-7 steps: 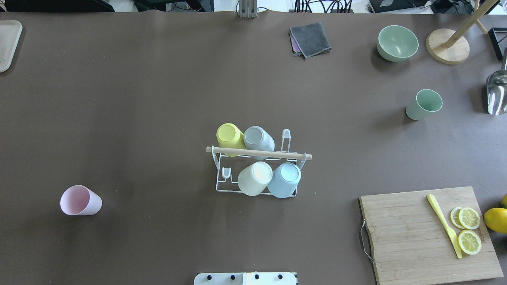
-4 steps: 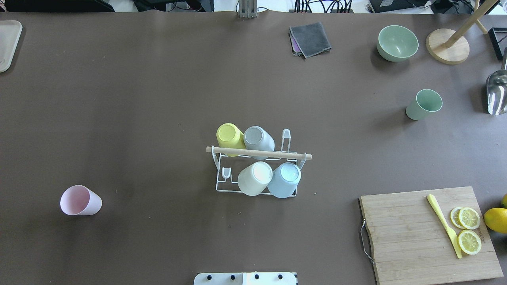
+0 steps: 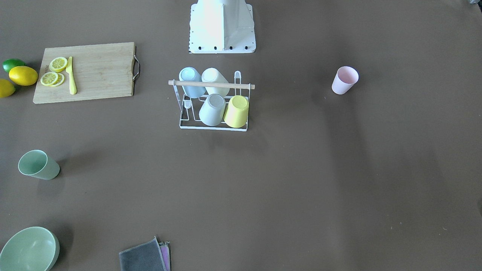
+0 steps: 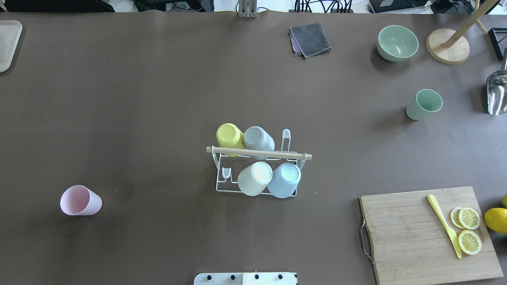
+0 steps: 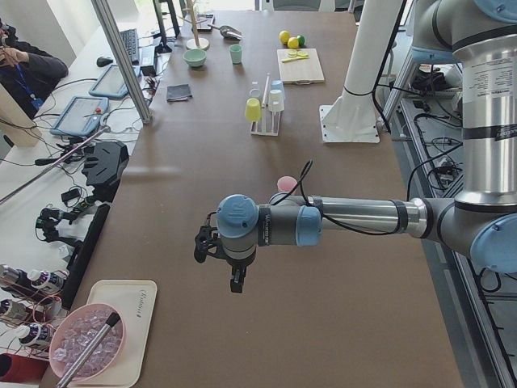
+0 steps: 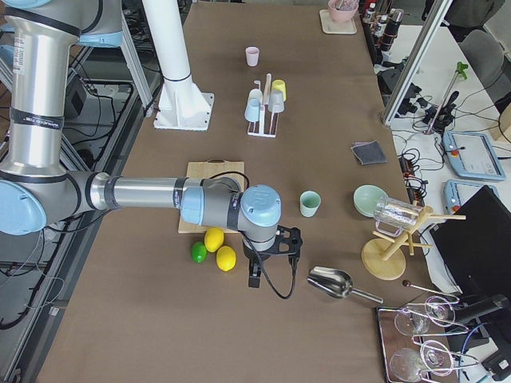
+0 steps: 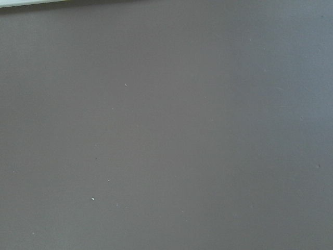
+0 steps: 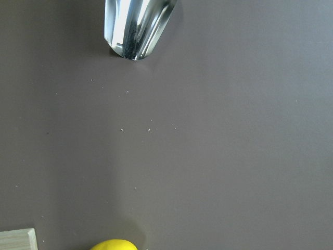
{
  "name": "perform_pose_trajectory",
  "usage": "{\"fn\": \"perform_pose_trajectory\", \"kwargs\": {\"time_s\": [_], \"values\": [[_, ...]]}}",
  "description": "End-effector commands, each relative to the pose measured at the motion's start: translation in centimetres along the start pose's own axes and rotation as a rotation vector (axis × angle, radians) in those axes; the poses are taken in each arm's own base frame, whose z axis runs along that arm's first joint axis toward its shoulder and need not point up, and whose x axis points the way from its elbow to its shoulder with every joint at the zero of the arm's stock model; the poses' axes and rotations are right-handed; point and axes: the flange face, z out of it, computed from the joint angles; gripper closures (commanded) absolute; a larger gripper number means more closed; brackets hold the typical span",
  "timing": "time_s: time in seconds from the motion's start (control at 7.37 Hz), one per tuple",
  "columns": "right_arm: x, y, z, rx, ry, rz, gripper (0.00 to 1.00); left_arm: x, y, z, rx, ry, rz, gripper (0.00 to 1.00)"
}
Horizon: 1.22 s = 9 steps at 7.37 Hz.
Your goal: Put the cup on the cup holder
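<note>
The cup holder (image 4: pixel 257 152), a white wire rack with a wooden rod on top, stands mid-table and carries several upside-down cups: yellow, grey, cream and blue. It also shows in the front-facing view (image 3: pixel 211 85). A pink cup (image 4: pixel 80 200) stands alone on the table's left side, mouth up. A green cup (image 4: pixel 424 104) stands at the right. My left gripper (image 5: pixel 235 283) shows only in the exterior left view, hanging over bare table left of the pink cup (image 5: pixel 286 183). My right gripper (image 6: pixel 253 279) shows only in the exterior right view, near the lemons. I cannot tell whether either is open or shut.
A cutting board (image 4: pixel 412 237) with lemon slices and a yellow knife lies at the front right, lemons (image 4: pixel 496 220) beside it. A green bowl (image 4: pixel 397 42), grey cloth (image 4: pixel 310 38), wooden stand (image 4: pixel 447 46) and metal scoop (image 4: pixel 497 93) sit at the back right. A tray (image 4: pixel 8 43) is at the far left.
</note>
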Motion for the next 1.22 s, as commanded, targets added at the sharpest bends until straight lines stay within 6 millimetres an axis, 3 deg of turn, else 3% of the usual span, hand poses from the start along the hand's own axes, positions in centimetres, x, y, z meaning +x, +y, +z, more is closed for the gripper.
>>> {"fn": "perform_pose_trajectory", "kwargs": {"time_s": [0.0, 0.27, 0.41, 0.68, 1.09], "values": [[-0.9, -0.4, 0.2, 0.012, 0.000, -0.051, 0.00, 0.8, -1.4, -0.8, 0.019, -0.001, 0.026, 0.01], [-2.9, -1.6, 0.9, 0.030, 0.013, -0.152, 0.00, 2.8, -4.0, -1.5, 0.035, -0.002, 0.065, 0.01], [-4.0, -1.9, 1.2, 0.026, 0.005, -0.177, 0.00, 4.8, -5.0, -0.4, 0.012, 0.003, 0.108, 0.01], [-8.5, -4.8, 1.7, 0.010, -0.004, -0.246, 0.00, 5.8, -5.6, -0.5, 0.014, -0.005, 0.133, 0.01], [-14.1, -8.0, 2.6, -0.005, -0.021, -0.346, 0.00, 11.9, -6.4, 0.7, -0.006, -0.089, 0.269, 0.01]]}}
